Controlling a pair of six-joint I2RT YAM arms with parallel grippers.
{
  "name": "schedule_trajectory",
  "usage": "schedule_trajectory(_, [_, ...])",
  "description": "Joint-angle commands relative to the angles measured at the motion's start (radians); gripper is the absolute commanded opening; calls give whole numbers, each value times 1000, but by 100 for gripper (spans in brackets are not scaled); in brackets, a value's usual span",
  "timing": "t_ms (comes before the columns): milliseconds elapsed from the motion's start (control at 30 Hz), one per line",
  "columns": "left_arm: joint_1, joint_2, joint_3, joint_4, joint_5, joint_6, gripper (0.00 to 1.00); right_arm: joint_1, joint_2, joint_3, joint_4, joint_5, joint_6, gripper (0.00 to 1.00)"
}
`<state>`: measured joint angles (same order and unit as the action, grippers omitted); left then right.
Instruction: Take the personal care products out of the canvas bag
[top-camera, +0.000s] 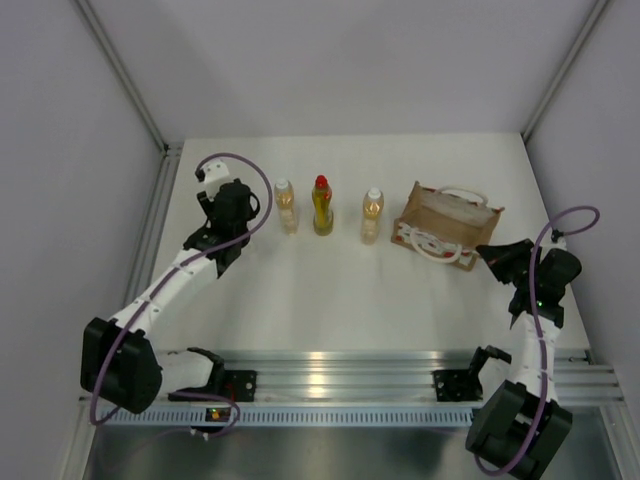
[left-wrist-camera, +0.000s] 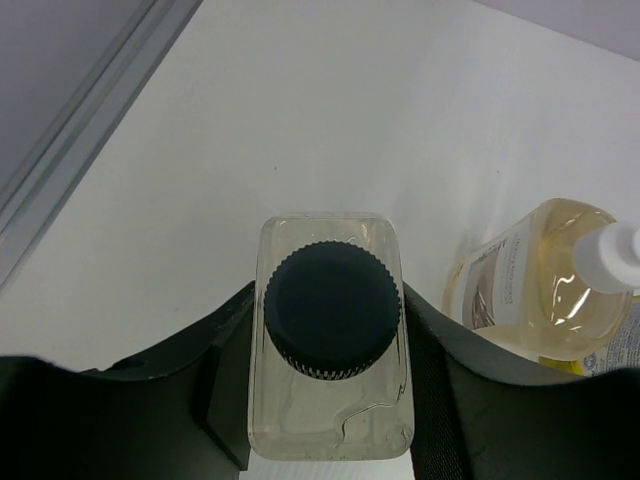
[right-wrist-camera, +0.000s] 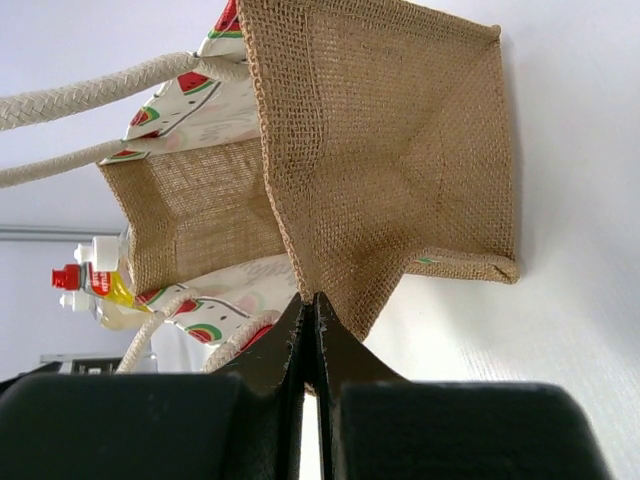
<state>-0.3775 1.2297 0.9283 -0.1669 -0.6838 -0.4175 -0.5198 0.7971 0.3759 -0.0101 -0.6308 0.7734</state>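
- Your left gripper (left-wrist-camera: 330, 350) has the clear bottle (left-wrist-camera: 332, 330) clamped by its sides at a narrow width, dark cap up, over the far-left part of the table (top-camera: 330, 300).
- Just to its right stands an amber bottle (left-wrist-camera: 530, 290). Further right along the row are the yellow bottle (top-camera: 322, 205) with the red cap and the second amber bottle (top-camera: 372, 215).
- Set the clear one down to the left of the row, without crowding the amber one.
- I can't tell whether its base touches the table, so lower it straight and slowly.
- Hold it upright and open only once the base seems settled. Then lift straight up so the fingers don't drag the cap.
- Your right gripper (right-wrist-camera: 311, 320) is closed tight, apparently pinching the cloth edge of the bag (right-wrist-camera: 400, 150) at the right of the table.
- The bag stands upright, and what shows of its inside looks empty.
- Hold that pinch steady and don't tug the bag toward the row.
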Motion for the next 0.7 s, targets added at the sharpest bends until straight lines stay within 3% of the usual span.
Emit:
schedule_trajectory(0, [8,-6,1,337,17,-30,0,7,1,55,35,-29,26,0])
schedule_trajectory(400, [11,128,-85,569,82,34,0,7,7,54,56,-24,72,0])
schedule_trajectory(667, [11,189,-60,560,90,89,0,7,-22,55,55,28,115,0])
